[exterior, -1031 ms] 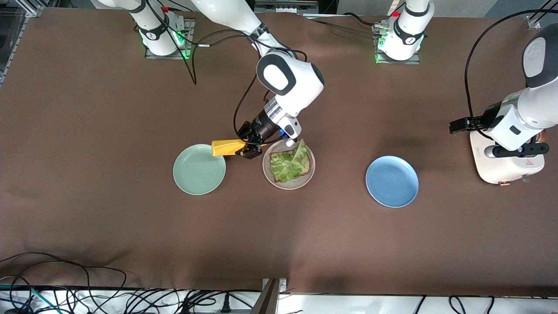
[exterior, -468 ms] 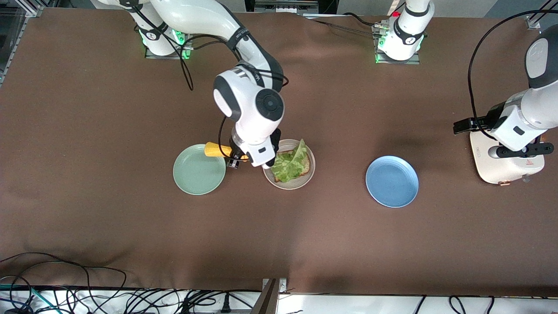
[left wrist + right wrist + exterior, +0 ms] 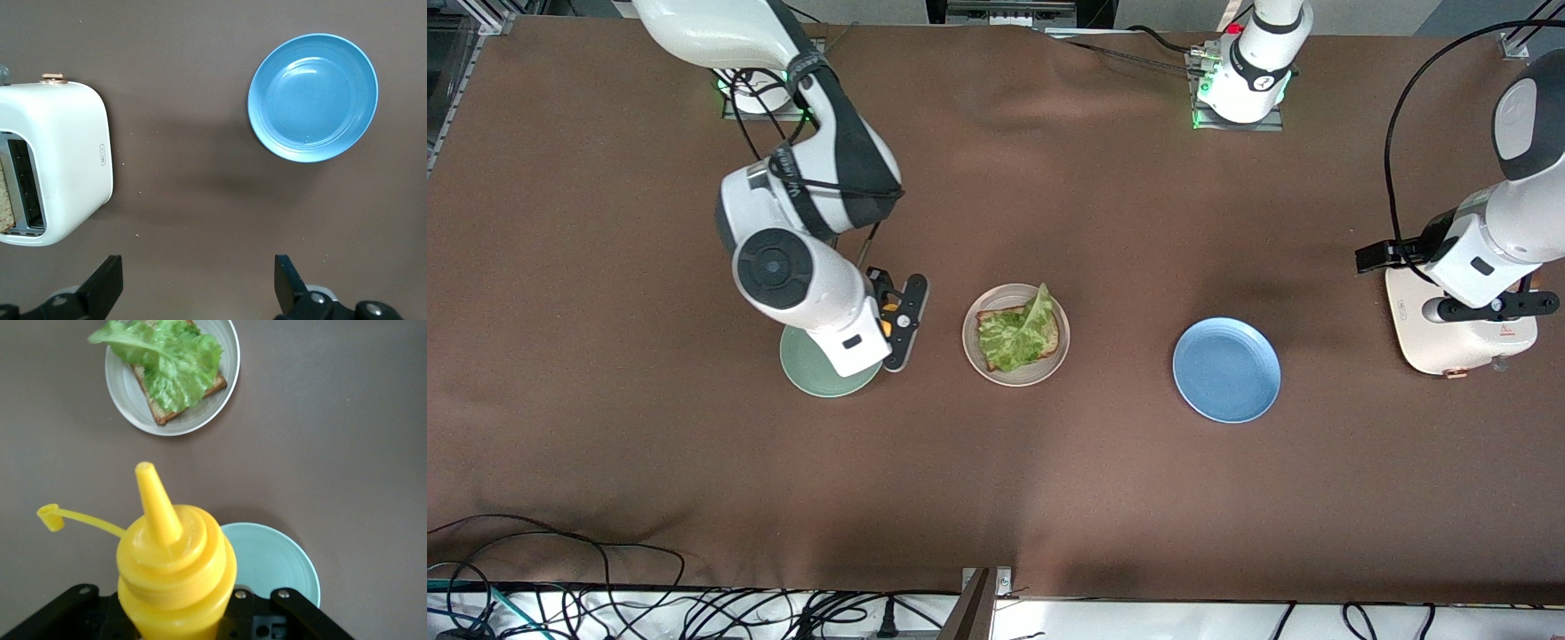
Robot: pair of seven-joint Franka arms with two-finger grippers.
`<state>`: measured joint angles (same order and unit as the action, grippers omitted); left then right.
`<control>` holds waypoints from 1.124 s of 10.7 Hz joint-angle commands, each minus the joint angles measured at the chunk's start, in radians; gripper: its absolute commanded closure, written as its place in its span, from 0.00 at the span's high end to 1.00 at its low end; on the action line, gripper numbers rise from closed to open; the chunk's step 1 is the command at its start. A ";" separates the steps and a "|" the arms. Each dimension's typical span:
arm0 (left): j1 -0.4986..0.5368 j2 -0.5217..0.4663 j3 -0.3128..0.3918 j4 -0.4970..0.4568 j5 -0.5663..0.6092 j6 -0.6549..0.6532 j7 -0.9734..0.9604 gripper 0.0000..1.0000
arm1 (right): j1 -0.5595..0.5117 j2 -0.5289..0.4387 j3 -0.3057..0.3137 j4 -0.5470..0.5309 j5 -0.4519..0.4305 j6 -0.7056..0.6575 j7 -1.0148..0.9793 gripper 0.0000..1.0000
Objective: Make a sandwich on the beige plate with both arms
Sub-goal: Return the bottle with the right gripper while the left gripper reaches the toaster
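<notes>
One slice of brown toast [image 3: 1021, 337] under a crinkly lettuce leaf [image 3: 1016, 332] is what I see from the front, open-faced on the beige plate [image 3: 972, 348] between the green plate [image 3: 807, 368] and blue plate [image 3: 1226, 370]. My left wrist view shows the left gripper [image 3: 197, 285] spread wide over bare cloth between the toaster [image 3: 57, 162] and blue plate. My right wrist view shows the right gripper [image 3: 175, 613] pinching a yellow squeeze bottle [image 3: 175, 567], cap off, over the green plate's edge.

Right tool [image 3: 175, 613] grips yellow bottle [image 3: 175, 570] above mint plate [image 3: 277, 560].
</notes>
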<state>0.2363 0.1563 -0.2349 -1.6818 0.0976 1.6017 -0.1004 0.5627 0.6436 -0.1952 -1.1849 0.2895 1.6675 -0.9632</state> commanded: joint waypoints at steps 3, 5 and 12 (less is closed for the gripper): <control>0.081 0.000 -0.003 -0.019 0.025 0.032 0.134 1.00 | -0.160 -0.225 0.011 -0.338 0.155 0.022 -0.424 0.00; 0.161 0.005 0.002 -0.025 0.039 0.049 0.317 1.00 | -0.274 -0.220 0.011 -0.393 0.235 0.012 -0.692 0.00; 0.431 0.100 0.002 -0.021 0.131 0.165 0.592 0.99 | -0.573 0.026 0.011 -0.420 0.523 -0.098 -1.421 0.00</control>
<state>0.6194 0.2236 -0.2205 -1.7044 0.1974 1.7228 0.4174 0.0266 0.6186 -0.1998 -1.6203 0.7604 1.5964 -2.2831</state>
